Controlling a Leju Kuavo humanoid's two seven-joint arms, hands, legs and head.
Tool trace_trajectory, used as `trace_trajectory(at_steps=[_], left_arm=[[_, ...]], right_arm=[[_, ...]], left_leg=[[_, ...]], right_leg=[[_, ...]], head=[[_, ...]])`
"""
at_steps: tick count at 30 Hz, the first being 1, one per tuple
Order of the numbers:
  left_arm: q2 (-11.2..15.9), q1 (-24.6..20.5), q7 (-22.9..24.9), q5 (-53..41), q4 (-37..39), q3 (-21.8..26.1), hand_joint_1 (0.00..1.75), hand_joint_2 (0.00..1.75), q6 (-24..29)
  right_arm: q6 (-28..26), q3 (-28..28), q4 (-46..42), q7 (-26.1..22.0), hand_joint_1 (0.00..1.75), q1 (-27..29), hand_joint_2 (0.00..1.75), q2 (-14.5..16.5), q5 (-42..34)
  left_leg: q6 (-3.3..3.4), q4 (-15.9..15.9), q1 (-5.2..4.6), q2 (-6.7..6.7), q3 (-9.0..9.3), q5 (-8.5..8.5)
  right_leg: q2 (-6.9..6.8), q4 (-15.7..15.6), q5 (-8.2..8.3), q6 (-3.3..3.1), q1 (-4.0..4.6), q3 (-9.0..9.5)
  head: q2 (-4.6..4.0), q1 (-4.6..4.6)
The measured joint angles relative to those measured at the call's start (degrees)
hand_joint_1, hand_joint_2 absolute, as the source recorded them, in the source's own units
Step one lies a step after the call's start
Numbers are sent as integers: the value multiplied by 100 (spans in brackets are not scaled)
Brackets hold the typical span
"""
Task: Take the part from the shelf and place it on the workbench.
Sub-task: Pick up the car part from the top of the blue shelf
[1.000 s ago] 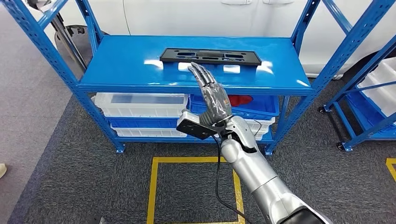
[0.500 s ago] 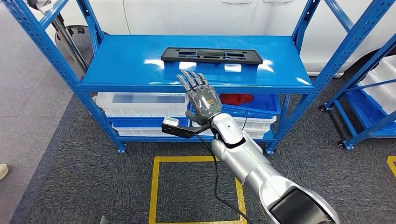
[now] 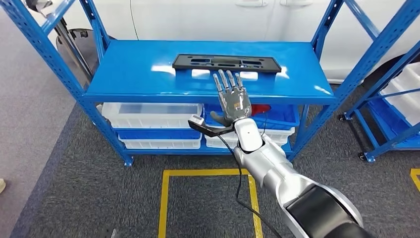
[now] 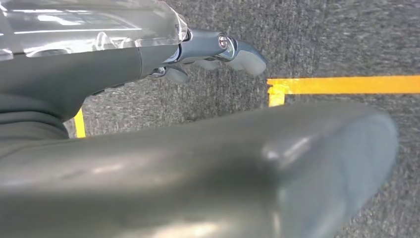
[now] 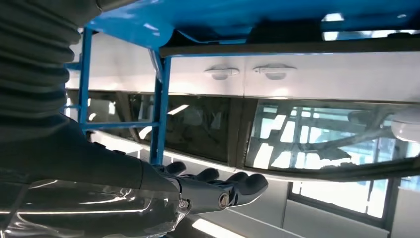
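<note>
The part (image 3: 226,63) is a long flat black plastic strip with cut-outs, lying across the back of the blue shelf's top board (image 3: 133,69). My right hand (image 3: 233,98) is raised over the front edge of that board, just short of the part and not touching it. Its fingers are straight, spread and point at the part, with nothing in them. In the right wrist view the same hand (image 5: 213,191) shows with outstretched fingers below the blue board (image 5: 223,15). My left hand (image 4: 213,47) hangs over the grey carpet, holding nothing.
White and blue bins (image 3: 151,115) fill the lower shelf levels, one with something red (image 3: 258,108) in it. A yellow tape square (image 3: 208,173) marks the carpet in front. A second blue rack (image 3: 396,99) stands at the right, a white car (image 3: 208,15) behind.
My right hand has moved right and forward towards the part, turning its back to the head camera. The part has not moved.
</note>
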Motion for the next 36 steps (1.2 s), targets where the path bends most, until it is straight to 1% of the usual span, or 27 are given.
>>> trace_trajectory(at_steps=[2,3,4,6,7,8,9,11,12,13,14,16,18,20,21,22,23,24,25,27,28,29,30,32,33,35,36], left_arm=[[-1,2,7,-4,10,0,0,0,0],[-1,1,8,-4,11,0,0,0,1],[0,-1,8,-2,11,0,0,0,1],[1,-2,9,4,11,0,0,0,2],[0,3,12,7,11,0,0,0,2],[-1,12,15,9,11,0,0,0,2],[-2,20,18,10,12,0,0,0,2],[-18,30,22,11,21,0,0,0,2],[-29,28,22,12,30,0,0,0,3],[-39,24,23,15,38,0,0,0,4],[-45,23,24,17,47,0,0,0,6],[-43,25,26,21,50,0,0,0,7],[-43,16,25,20,52,0,0,0,8],[-44,5,24,22,56,0,0,0,14],[-44,11,25,25,58,0,0,0,17],[-42,21,25,28,60,0,0,0,20],[-38,33,25,30,60,0,0,0,22],[-35,41,25,31,60,0,0,0,23],[-31,44,25,30,60,0,0,0,24],[-24,47,26,28,61,0,0,0,23],[-21,44,26,25,64,0,0,0,23],[-19,39,27,22,67,-1,0,0,22],[-19,37,27,18,69,-1,0,0,22],[-19,37,27,8,71,-4,0,0,21],[-19,38,25,2,71,-7,0,0,20],[-16,25,24,-7,71,-14,0,0,18],[-15,17,23,-10,71,-16,0,0,17]], right_arm=[[-38,-60,116,107,0,-11,0,-1,107],[-50,-84,158,130,0,-18,0,-1,136],[-60,-107,195,141,0,-21,0,-1,156],[-74,-148,265,143,0,-4,0,-7,187],[-77,-165,294,141,0,14,0,-11,197],[-78,-179,320,139,0,28,0,-15,203],[-79,-191,339,133,0,34,0,-17,208],[-81,-221,366,115,0,29,0,-19,227],[-84,-239,376,100,0,24,0,-19,244],[-88,-258,383,86,0,21,0,-18,263],[-93,-275,390,75,0,21,0,-19,279],[-99,-306,398,59,0,23,0,-20,295],[-97,-331,403,25,0,11,87,-18,296],[-65,-359,411,-79,0,0,175,-1,257],[-23,-385,418,-154,0,8,175,13,228],[24,-416,425,-230,0,27,175,27,202],[70,-448,429,-294,0,49,175,41,186],[99,-471,432,-336,0,66,175,53,184],[110,-486,432,-359,0,76,175,66,196],[110,-502,432,-363,0,73,175,99,280],[108,-506,433,-350,0,65,175,118,347],[107,-507,433,-326,0,60,175,132,423],[104,-507,433,-301,0,59,175,142,494],[95,-507,430,-243,0,57,175,154,597],[84,-507,426,-214,0,51,175,158,628],[43,-507,421,-164,0,35,175,161,661],[14,-508,420,-143,0,38,175,160,669]], left_leg=[[77,-22,4,-7,48,-28],[110,-28,2,-8,78,-42],[138,-32,-4,-7,98,-61],[177,-28,-28,-7,127,-103],[189,-26,-44,-11,150,-129],[197,-24,-62,-16,182,-158],[201,-24,-81,-20,227,-191],[197,-29,-112,-24,330,-262],[185,-34,-119,-23,364,-291],[165,-50,-118,-21,384,-314],[134,-45,-116,-18,399,-316],[72,-16,-116,-11,431,-332],[15,234,-113,-5,354,-423],[-39,842,-87,-3,21,-665],[-66,1194,-71,-3,-203,-801],[-86,1447,-54,-2,-390,-879],[-105,1554,-40,-1,-509,-871],[-122,1522,-29,0,-552,-786],[-135,1308,-18,1,-502,-599],[-172,662,4,4,-286,-138],[-176,318,-1,11,-191,-7],[-145,116,-10,17,-130,68],[-93,29,-24,20,-109,54],[35,14,-30,17,-82,43],[74,7,-23,11,-57,25],[140,-12,-9,7,14,-16],[164,-12,-12,6,47,-47]], right_leg=[[-4,150,-57,58,-17,-42],[-6,372,-152,79,-27,-159],[-8,708,-285,95,-32,-350],[-9,1473,-547,101,-31,-846],[-9,1687,-566,91,-29,-1028],[-9,1696,-475,67,-21,-1111],[-8,1476,-270,26,-5,-1077],[-10,681,241,-104,63,-802],[-11,327,378,-161,98,-672],[-13,113,447,-204,128,-588],[-14,19,429,-229,148,-544],[-11,-60,425,-257,131,-455],[-11,-125,401,-286,87,-336],[-12,-148,360,-306,71,-257],[-11,-146,330,-308,69,-231],[-7,-142,297,-301,65,-202],[-4,-136,263,-291,58,-168],[0,-128,232,-278,50,-134],[6,-114,195,-261,37,-94],[12,-71,103,-217,16,-11],[15,-43,56,-186,13,15],[14,-24,16,-154,19,20],[13,-13,-19,-120,27,20],[8,0,-82,-50,38,23],[5,55,-131,-16,31,20],[0,456,-325,39,17,-160],[-1,839,-468,57,11,-371]], head=[[0,1],[0,1],[0,1],[0,1],[0,1],[0,1],[0,1],[0,0],[0,1],[0,1],[0,2],[0,2],[0,2],[0,1],[0,1],[0,1],[0,1],[0,1],[0,1],[0,1],[0,1],[0,1],[0,1],[0,2],[0,2],[0,2],[0,2]])
